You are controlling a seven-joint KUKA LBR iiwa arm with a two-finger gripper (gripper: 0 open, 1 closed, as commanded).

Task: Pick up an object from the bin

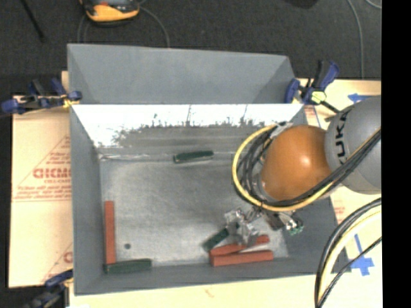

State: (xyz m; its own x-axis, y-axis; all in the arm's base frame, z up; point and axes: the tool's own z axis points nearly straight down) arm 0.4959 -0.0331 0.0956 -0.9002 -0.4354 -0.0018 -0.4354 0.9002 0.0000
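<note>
My gripper [239, 228] hangs low in the bin's front right part, just under the arm's orange cover. It is right over a small dark green block [216, 239] that lies tilted, and a short red block [255, 242]. A longer red bar [242, 257] lies flat just in front of them, near the bin's front wall. The view does not show whether anything is in the gripper's hold.
A dark green bar [193, 156] lies at the back of the bin floor. A long red bar [110, 231] runs along the left wall, with a dark green bar [128, 266] at its front end. The arm and its cables cover the bin's right side.
</note>
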